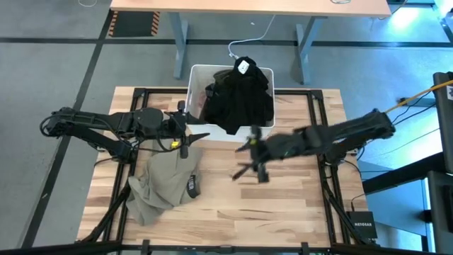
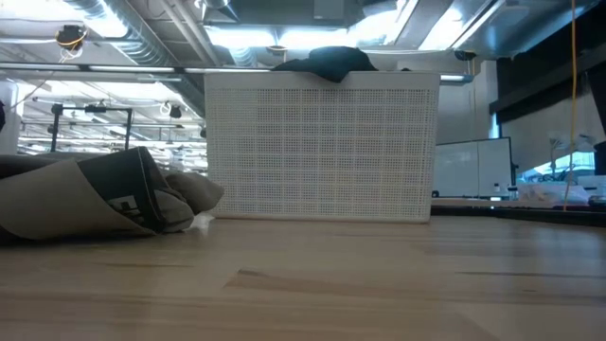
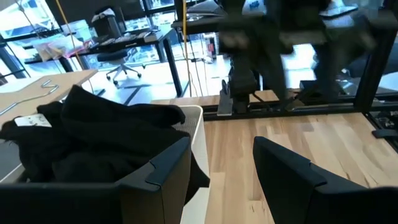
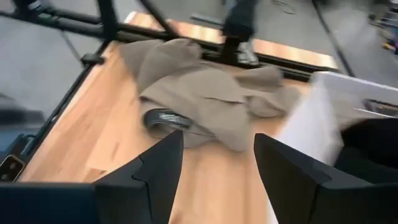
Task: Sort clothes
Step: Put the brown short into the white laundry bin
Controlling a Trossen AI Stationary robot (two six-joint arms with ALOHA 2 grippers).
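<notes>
A khaki-olive garment (image 1: 164,185) lies crumpled on the table's left half; it also shows in the low view (image 2: 85,199) and the right wrist view (image 4: 205,99). A black garment (image 1: 241,95) with a white label (image 1: 243,67) is heaped in the white bin (image 1: 195,74) and hangs over the bin's near rim; it also shows in the left wrist view (image 3: 93,137). My left gripper (image 1: 192,140) (image 3: 221,149) is open and empty, above the table beside the bin's near left corner. My right gripper (image 1: 242,159) (image 4: 217,140) is open and empty, above the table's middle, pointing toward the khaki garment.
The white bin (image 2: 322,147) stands at the table's far edge, in the middle. Black frame rails (image 1: 318,127) run along the table's sides. Bare wood (image 1: 283,212) lies in front and to the right. A desk (image 1: 248,7) stands beyond the table.
</notes>
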